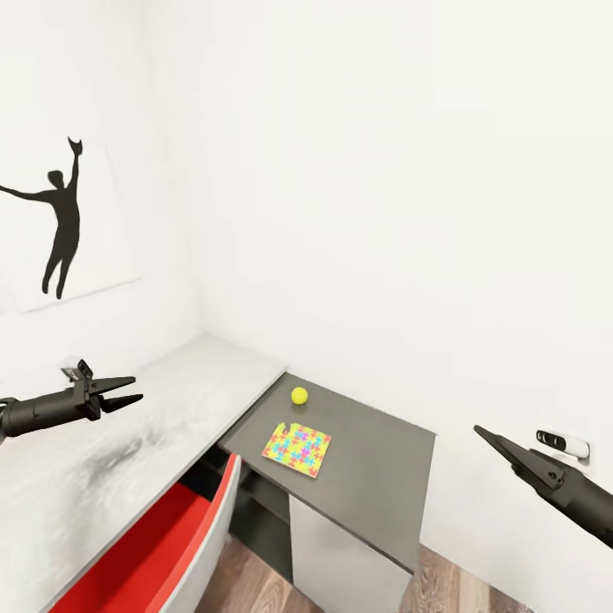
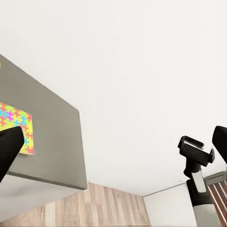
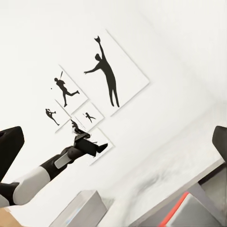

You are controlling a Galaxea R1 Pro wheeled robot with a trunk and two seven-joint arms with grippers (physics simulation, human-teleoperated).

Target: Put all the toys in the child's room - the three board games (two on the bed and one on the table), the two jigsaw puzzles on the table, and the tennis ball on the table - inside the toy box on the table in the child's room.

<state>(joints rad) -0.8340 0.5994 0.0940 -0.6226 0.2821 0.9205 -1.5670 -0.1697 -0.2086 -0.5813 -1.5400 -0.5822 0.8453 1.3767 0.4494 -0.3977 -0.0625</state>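
Observation:
The tennis ball rests on the dark grey end section of the table. One jigsaw puzzle lies flat just in front of the ball. My left gripper hovers open and empty over the pale mottled tabletop, left of both. My right gripper hangs open and empty in the air to the right of the dark section. A pale grey box shape sits on the tabletop; I cannot tell if it is the toy box. The board games and bed are out of view.
A red and white curved object stands against the table's front edge. White walls close the corner behind the table, with silhouette pictures on the left one. Wooden floor lies below. My left arm stretches over the tabletop.

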